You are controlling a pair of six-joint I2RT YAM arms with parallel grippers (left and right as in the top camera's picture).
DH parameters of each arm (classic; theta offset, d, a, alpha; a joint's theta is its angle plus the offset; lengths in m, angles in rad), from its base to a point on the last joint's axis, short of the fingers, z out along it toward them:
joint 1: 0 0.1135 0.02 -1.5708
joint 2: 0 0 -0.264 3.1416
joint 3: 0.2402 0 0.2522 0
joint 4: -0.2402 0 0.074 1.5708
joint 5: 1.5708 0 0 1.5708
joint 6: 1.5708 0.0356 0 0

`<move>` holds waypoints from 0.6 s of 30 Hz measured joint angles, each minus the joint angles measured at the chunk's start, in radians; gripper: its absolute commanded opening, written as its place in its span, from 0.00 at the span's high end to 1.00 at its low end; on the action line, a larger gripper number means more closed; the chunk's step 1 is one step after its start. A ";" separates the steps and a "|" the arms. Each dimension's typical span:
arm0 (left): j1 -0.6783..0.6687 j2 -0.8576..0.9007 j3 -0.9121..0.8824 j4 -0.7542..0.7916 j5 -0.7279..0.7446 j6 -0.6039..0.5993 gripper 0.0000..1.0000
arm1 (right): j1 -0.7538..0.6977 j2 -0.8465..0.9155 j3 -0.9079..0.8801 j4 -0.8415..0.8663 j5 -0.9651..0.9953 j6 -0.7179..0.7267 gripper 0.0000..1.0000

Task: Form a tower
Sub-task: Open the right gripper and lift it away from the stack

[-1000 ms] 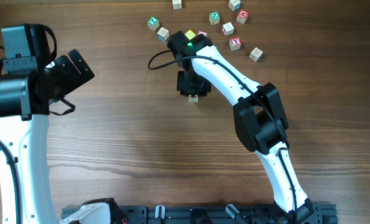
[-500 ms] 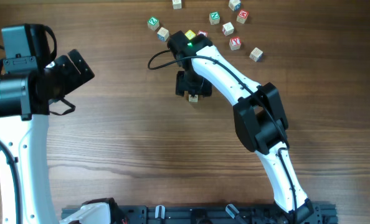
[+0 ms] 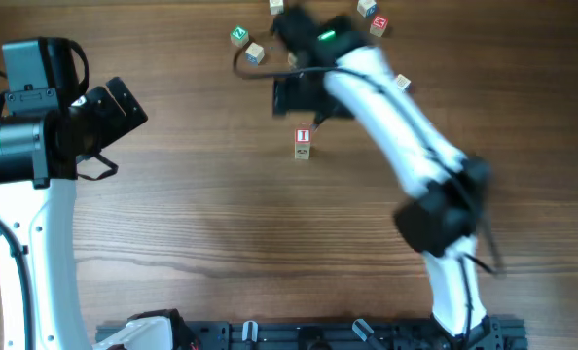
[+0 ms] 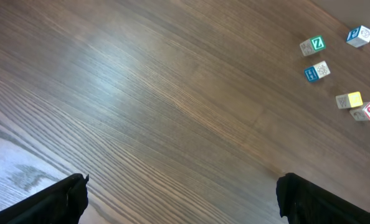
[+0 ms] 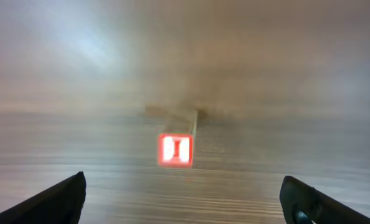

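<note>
At the far left of the overhead view stands the white-and-black left arm (image 3: 36,194), on a brown wood-grain worktop (image 3: 201,224). Its left hand (image 4: 185,208) is released: in the left wrist view the two black fingers (image 4: 63,199) sit wide apart at the bottom corners, with only bare wood between them.

Further right, near the far edge, lie loose wooden alphabet cubes. There is a green-faced cube (image 3: 238,36) with a pale, blue-sided cube (image 3: 255,52) just beside it. The left wrist view shows the green face carrying a white "Z" (image 4: 313,45).

Near the middle of the worktop stands the tower (image 3: 302,144), a narrow stack of small pale wooden alphabet cubes. It stands alone and upright, well apart from the loose cubes. Its top face is white with a red frame and a red "I"; below that a slice of light wooden side shows. How many cubes it holds cannot be read from above. In the right wrist view it is a blurred red-framed square (image 5: 175,150), set centrally.

The right hand (image 5: 185,205) is released too, its dark fingers (image 5: 57,199) spread at the bottom corners, nothing between them and clear of the tower. From overhead the white right arm (image 3: 396,126) is smeared with blur, running from the far edge toward the near right. Beside it lie a red-faced cube (image 3: 379,25) and another pale cube (image 3: 401,84).
</note>
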 measured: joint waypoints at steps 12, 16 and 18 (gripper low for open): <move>0.000 0.000 0.000 0.000 0.000 0.000 0.00 | -0.089 -0.812 0.082 -0.089 0.156 -0.017 0.00; 0.000 0.000 0.000 -0.001 0.000 0.000 0.00 | -0.094 -0.999 -0.021 -0.074 0.246 -0.140 0.00; 0.000 -0.001 0.000 0.000 0.000 0.000 0.00 | -0.164 -1.171 -0.228 0.087 0.282 -0.161 0.00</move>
